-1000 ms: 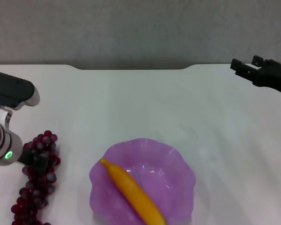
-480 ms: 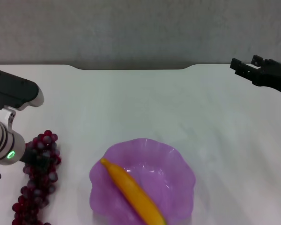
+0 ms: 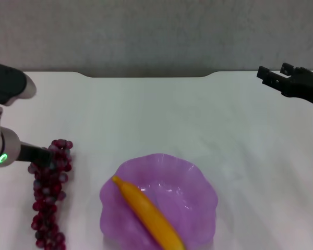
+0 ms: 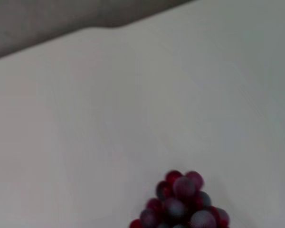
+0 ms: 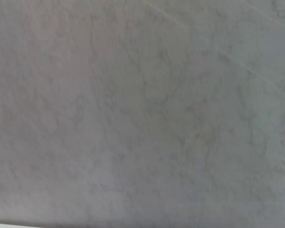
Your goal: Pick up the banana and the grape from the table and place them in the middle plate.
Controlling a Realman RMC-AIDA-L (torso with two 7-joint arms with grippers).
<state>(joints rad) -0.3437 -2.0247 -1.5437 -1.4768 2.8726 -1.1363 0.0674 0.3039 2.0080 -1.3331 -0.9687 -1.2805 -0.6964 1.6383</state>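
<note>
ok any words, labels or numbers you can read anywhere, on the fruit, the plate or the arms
None: no view shows readable text.
The banana, the grape bunch, the purple plate and the white table carry no print or stickers.
The left hand, at the top of the grape bunch, shows only a green indicator light behind it, not a character.
The right hand, parked at the far right edge, has no markings visible.

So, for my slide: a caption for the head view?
Left gripper lifts dark red grape bunch; yellow banana lies in purple scalloped plate.

Banana and middle plate cut off at head view's near edge — grape bunch's lower end too.
</note>
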